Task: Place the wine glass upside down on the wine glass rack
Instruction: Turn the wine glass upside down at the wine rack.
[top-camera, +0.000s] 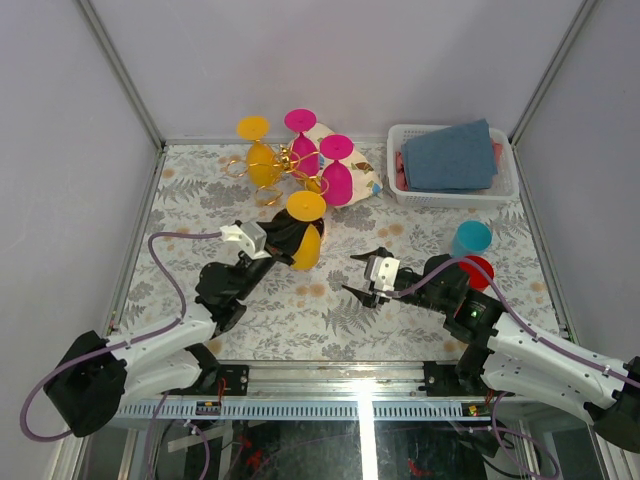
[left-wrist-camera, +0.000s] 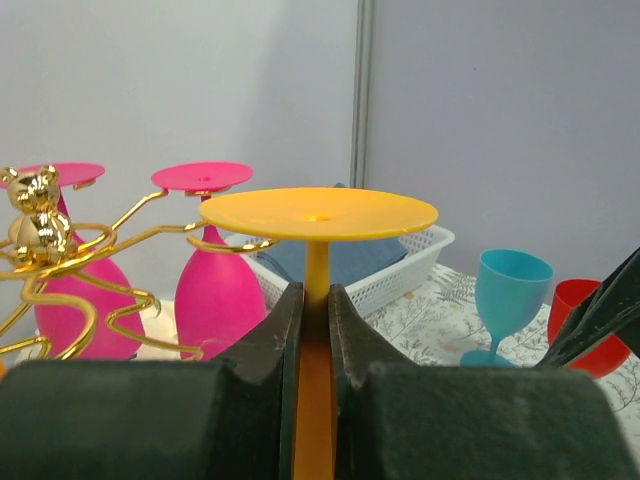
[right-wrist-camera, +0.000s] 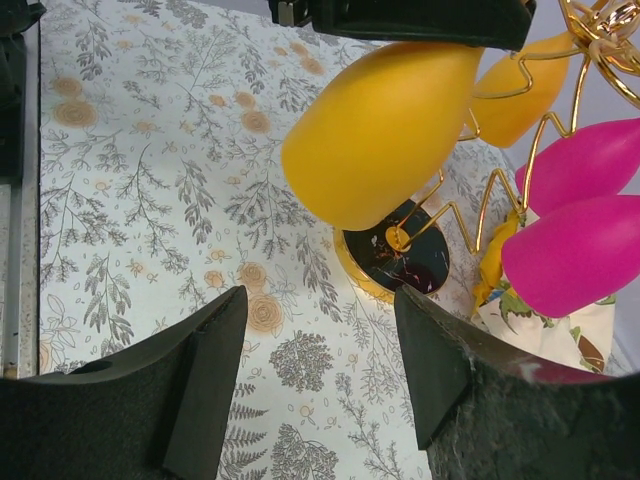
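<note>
Left gripper (left-wrist-camera: 316, 300) is clamped on the stem of the yellow wine glass (left-wrist-camera: 318, 215), held foot-up just before the wine glass rack (left-wrist-camera: 38, 222), presumably for hanging; right gripper (right-wrist-camera: 318, 300) is open, empty.

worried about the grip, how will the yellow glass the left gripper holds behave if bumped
Probably light and stiff: the yellow glass looks like plastic. Clamped only at its thin stem by the left gripper, it might swivel or slip against the rack.
</note>
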